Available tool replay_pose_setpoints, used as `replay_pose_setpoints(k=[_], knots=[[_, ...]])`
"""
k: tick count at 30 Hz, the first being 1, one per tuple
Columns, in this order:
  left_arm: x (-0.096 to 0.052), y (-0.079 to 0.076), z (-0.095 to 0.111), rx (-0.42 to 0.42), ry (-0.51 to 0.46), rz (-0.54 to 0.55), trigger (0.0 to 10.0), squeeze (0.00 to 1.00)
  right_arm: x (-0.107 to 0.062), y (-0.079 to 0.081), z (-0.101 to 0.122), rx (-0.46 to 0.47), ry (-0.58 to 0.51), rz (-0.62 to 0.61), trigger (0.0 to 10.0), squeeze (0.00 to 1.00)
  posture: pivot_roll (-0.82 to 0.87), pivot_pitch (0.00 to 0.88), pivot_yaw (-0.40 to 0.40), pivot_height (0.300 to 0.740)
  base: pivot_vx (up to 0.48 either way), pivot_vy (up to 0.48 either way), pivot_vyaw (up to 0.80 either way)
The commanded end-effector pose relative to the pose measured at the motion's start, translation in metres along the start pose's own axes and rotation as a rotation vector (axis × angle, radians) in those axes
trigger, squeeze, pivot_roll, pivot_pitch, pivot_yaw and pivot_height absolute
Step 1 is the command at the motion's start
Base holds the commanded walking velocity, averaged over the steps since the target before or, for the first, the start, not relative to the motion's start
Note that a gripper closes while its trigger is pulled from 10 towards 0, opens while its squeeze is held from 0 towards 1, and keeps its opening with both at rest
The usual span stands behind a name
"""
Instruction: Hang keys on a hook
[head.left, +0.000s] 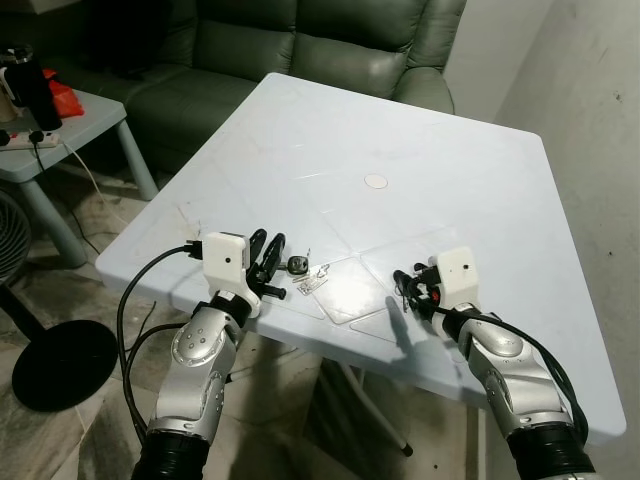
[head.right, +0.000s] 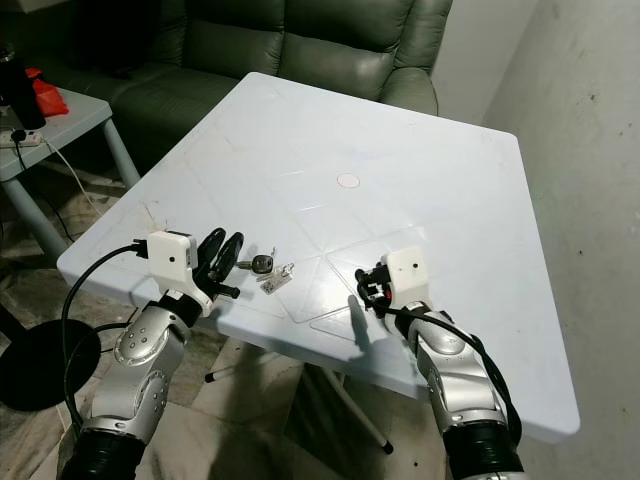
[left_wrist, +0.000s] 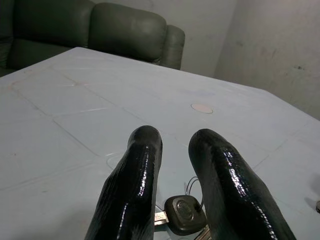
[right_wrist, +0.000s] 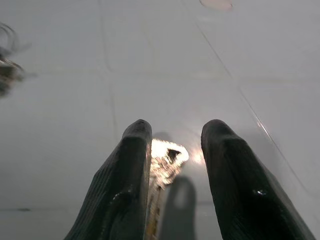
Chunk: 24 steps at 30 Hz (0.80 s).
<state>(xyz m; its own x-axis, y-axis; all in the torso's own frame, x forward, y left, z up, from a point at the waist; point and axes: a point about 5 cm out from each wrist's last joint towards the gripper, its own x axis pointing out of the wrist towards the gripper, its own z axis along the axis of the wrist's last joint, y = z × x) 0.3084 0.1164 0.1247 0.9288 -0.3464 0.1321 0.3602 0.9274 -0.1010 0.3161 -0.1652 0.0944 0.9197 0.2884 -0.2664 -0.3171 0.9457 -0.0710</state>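
We see the keys (head.left: 303, 270) lying flat on the white worktop (head.left: 420, 170) near its front edge — black-headed key closest to the left pincer (head.left: 268, 252), ring and tag trailing toward the robot's right, long axis roughly across the worktop. Left pincer sits just beside the key head, fingers slightly parted, holding nothing. Right pincer (head.left: 408, 288) rests further right, well apart from the keys — fingers a little open, empty.

The left gripper (left_wrist: 172, 150) is being held low over the white table (left_wrist: 75, 120), its two black fingers (left_wrist: 132, 185) parted. The keys (left_wrist: 184, 215), with a black-headed key, are lying just beside the fingers. A dark green sofa (left_wrist: 120, 30) is being seen past the far edge.
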Motion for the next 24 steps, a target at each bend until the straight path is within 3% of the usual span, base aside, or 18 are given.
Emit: replay_pose_setpoints(k=[1, 12, 16, 20, 21, 24], knots=[[0.001, -0.001, 0.004, 0.007, -0.011, -0.001, 10.0, 0.00, 0.001, -0.003, 0.003, -0.005, 0.013, -0.032, 10.0, 0.00, -0.04, 0.061, -0.104, 0.740, 0.000, 0.000, 0.00], [0.000, -0.001, 0.004, 0.004, -0.011, 0.004, 10.0, 0.00, -0.002, 0.007, -0.004, 0.010, 0.041, 0.039, 10.0, 0.00, -0.04, 0.064, -0.104, 0.740, 0.000, 0.000, 0.00], [0.000, -0.001, 0.004, 0.004, -0.011, 0.004, 10.0, 0.00, -0.004, 0.009, 0.006, 0.093, -0.032, 0.083, 10.0, 0.00, -0.04, 0.066, -0.104, 0.740, 0.000, 0.000, 0.00], [0.000, -0.001, 0.005, 0.003, -0.012, 0.004, 10.0, 0.00, -0.006, 0.012, 0.012, 0.117, -0.091, 0.137, 10.0, 0.00, -0.04, 0.066, -0.104, 0.740, 0.000, 0.000, 0.00], [0.000, -0.001, 0.004, 0.004, -0.010, 0.003, 10.0, 0.00, -0.006, 0.012, 0.013, 0.139, -0.084, 0.124, 10.0, 1.00, -0.04, 0.066, -0.104, 0.740, 0.000, 0.000, 0.00], [0.000, -0.001, 0.004, 0.005, -0.009, 0.002, 10.0, 0.00, -0.007, 0.013, 0.013, 0.141, -0.075, 0.128, 10.0, 1.00, -0.04, 0.065, -0.104, 0.740, 0.000, 0.000, 0.00]])
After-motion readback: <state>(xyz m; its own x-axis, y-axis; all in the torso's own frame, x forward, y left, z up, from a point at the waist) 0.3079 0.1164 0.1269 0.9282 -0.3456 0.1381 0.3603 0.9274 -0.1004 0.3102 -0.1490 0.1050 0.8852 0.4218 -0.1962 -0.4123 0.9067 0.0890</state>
